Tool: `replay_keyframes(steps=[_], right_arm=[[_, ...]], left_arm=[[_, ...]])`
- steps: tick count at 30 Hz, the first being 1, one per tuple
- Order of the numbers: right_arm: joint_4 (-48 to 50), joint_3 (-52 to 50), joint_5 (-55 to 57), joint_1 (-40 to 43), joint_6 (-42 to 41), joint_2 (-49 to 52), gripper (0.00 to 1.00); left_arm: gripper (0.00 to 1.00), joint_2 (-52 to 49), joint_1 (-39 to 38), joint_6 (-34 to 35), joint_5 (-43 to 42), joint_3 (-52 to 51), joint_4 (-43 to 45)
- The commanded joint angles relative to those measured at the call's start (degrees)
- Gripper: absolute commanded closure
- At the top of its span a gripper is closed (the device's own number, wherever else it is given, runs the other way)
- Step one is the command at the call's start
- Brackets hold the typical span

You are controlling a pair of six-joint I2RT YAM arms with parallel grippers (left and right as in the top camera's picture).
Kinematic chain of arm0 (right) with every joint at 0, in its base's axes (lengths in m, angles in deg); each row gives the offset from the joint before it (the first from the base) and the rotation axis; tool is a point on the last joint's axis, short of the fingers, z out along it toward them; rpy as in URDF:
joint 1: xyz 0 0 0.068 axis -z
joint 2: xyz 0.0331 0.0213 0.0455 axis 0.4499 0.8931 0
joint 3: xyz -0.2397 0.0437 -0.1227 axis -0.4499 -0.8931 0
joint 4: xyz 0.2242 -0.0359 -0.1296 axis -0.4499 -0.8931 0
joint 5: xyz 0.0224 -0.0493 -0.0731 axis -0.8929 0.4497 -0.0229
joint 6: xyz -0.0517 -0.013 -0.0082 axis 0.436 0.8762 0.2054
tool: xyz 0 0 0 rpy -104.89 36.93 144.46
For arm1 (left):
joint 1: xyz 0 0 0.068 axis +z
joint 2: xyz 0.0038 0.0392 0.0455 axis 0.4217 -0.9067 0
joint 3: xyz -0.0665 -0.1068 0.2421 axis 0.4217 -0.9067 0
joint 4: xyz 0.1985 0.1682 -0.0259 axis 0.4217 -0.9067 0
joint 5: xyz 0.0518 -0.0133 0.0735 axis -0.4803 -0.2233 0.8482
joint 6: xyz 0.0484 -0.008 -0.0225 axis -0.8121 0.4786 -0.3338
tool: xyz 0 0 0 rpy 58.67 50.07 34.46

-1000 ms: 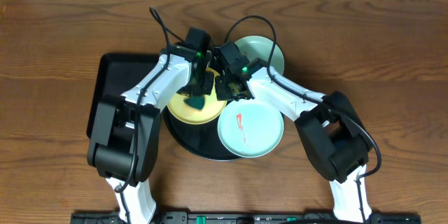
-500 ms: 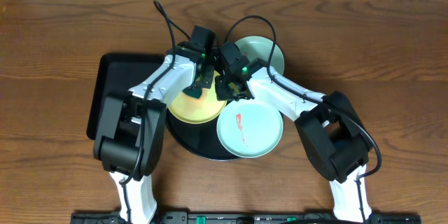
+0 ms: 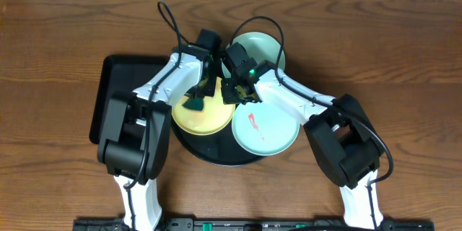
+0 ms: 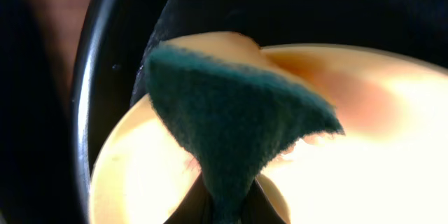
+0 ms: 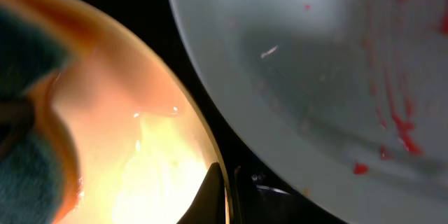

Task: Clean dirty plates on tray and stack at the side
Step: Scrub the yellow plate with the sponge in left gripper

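Observation:
The pale yellow plate (image 3: 206,115) lies on the left of the round black tray (image 3: 216,155). My left gripper (image 3: 198,94) is shut on a dark green sponge (image 3: 195,104) and presses it on the yellow plate. The left wrist view shows the sponge (image 4: 231,112) on the yellow plate (image 4: 364,154). My right gripper (image 3: 231,92) is shut on the yellow plate's right rim; the right wrist view (image 5: 225,189) shows a finger on each side of the rim. An aqua plate with red smears (image 3: 265,126) lies beside it and also shows in the right wrist view (image 5: 315,77). A second aqua plate (image 3: 258,49) sits behind.
A rectangular black tray (image 3: 108,90) lies on the table left of the round tray, under my left arm. Bare brown wood tabletop (image 3: 390,50) lies to the right and behind. Both arms cross over the middle of the round tray.
The sponge has slid down and left across the yellow plate. The smeared aqua plate has shifted a little to the right. The right gripper stays on the yellow rim.

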Motion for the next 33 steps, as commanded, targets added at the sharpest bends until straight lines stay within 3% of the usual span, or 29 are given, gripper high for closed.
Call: replay_keyframes(steps=[1, 9, 13, 18, 25, 33], right_arm=[[-0.8, 0.3, 1.2, -0.3, 0.4, 0.6, 0.99], [-1.0, 0.3, 0.9, -0.3, 0.4, 0.6, 0.99], [-1.1, 0.3, 0.9, -0.3, 0.4, 0.6, 0.99], [-1.3, 0.3, 0.5, -0.3, 0.4, 0.6, 0.99], [-1.6, 0.3, -0.6, -0.3, 0.4, 0.6, 0.99], [-2.2, 0.2, -0.6, -0.3, 0.3, 1.0, 0.99]], left_arm=[[0.92, -0.5, 2.3, 8.4, 2.6, -1.0, -6.2], [0.93, 0.7, 2.6, 10.5, -5.5, -1.0, -9.5], [0.93, 0.7, 2.6, 10.2, -15.1, -1.1, -9.5], [0.92, 0.7, 2.6, 0.8, -29.0, -1.1, -7.6], [0.93, 0.8, 6.3, 1.4, -27.1, 0.9, -1.8], [0.92, 5.6, 14.5, 1.1, -23.3, 15.2, -9.8]])
